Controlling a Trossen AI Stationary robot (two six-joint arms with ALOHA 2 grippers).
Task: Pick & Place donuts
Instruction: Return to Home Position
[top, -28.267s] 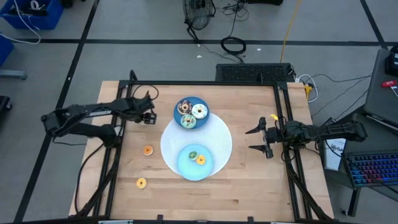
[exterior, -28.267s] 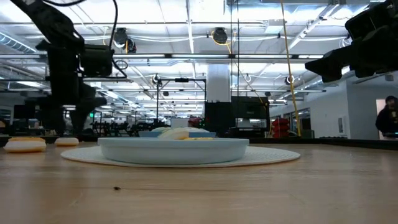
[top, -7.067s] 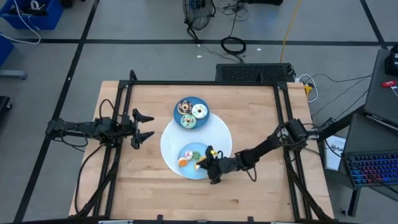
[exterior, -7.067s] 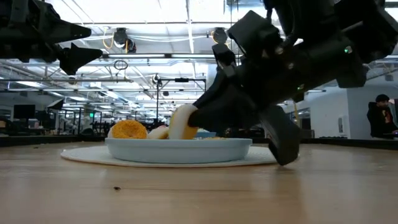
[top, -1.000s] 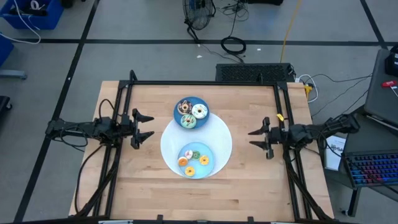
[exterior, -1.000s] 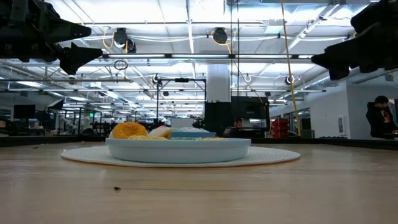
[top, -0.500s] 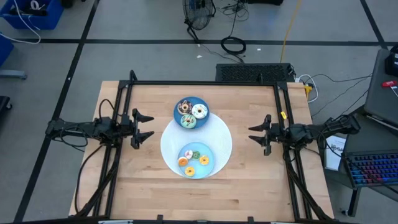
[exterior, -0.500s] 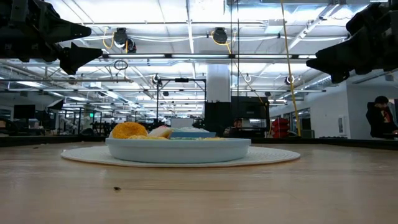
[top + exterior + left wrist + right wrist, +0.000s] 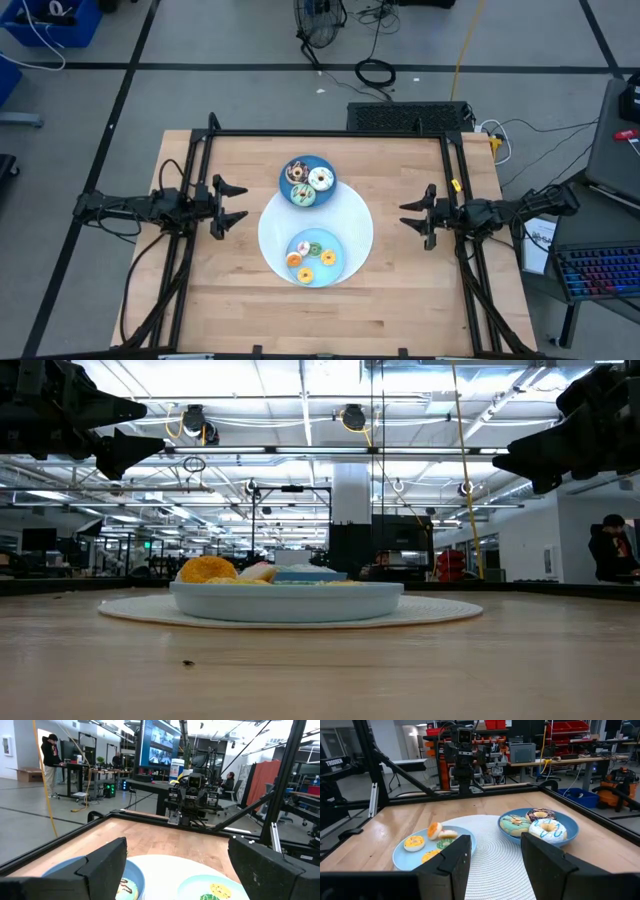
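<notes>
Left gripper [image 9: 240,203] hangs spread wide, empty, at the table [image 9: 400,300] edge — three larger donuts [image 9: 307,182] lie flat, holes up, on the dark blue plate [image 9: 325,163], five small donuts [image 9: 310,260] on the light blue plate [image 9: 333,240] — right gripper [image 9: 403,215] likewise splayed, empty

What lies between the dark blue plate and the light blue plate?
Only a bare strip of the white mat, shown in the high view.

Mat [image 9: 355,225]: mid-table.
Rear plate [image 9: 318,161]: over mat's rear edge, bearing three larger donuts [image 9: 320,180].
Front plate [image 9: 338,268]: on mat's front, holding seemingly five small donuts [image 9: 293,260].
Left gripper [image 9: 243,203]: left of mat.
Right gripper [image 9: 404,215]: right of mat.
</notes>
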